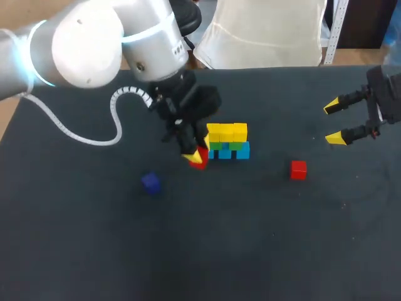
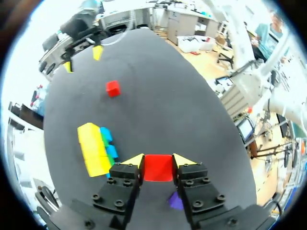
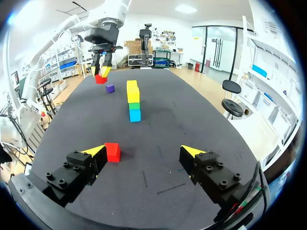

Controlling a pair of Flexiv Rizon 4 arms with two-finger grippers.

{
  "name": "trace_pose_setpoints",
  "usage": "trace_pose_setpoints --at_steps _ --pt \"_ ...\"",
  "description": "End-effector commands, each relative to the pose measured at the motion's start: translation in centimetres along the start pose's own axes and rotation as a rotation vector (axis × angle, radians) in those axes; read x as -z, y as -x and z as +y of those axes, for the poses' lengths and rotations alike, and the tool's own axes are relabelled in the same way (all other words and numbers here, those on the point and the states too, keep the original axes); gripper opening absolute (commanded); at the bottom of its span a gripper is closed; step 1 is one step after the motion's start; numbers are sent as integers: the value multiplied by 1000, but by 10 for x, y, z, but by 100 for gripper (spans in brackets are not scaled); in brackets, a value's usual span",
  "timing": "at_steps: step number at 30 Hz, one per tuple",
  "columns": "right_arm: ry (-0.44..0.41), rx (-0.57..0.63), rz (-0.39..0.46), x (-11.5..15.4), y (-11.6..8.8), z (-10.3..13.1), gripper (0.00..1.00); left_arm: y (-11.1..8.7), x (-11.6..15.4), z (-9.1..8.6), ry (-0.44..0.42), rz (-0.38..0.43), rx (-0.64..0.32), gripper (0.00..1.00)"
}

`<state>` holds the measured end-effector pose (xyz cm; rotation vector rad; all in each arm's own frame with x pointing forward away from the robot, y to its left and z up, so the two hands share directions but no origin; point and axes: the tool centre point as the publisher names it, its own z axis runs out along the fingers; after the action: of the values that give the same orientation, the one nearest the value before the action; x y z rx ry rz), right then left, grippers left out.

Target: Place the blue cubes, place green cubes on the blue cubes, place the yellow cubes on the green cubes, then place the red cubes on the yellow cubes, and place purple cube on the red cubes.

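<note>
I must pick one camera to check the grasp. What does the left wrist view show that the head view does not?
Only the left wrist view: a close view of both fingers of the left gripper touching the held red cube. Only the head view: the left arm and its white cable. Both: the cube stack, the loose red cube, the purple cube, the right gripper.

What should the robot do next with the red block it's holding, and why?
Probably lift the red cube and carry it over the yellow cubes. The left pincer is shut on it beside them, not above them, and the yellow cubes are the top layer with nothing red on them yet.
</note>
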<state>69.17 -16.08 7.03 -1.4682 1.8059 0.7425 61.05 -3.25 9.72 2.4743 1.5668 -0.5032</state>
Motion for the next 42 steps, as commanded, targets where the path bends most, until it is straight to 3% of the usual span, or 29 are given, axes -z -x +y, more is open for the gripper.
trace_pose_setpoints --at_steps 1,9,26,33,42 --pt "1 1 -2 -1 0 -1 100 2 11 7 28 3 8 0" --pt "1 1 -2 -1 0 -1 100 -1 20 38 68 45 49 0" --pt "1 1 -2 -1 0 -1 100 6 9 89 133 -30 110 0" --pt "1 1 -2 -1 0 -1 100 9 5 102 135 -26 119 0" --pt "1 1 -2 -1 0 -1 100 10 3 106 134 -37 151 0"
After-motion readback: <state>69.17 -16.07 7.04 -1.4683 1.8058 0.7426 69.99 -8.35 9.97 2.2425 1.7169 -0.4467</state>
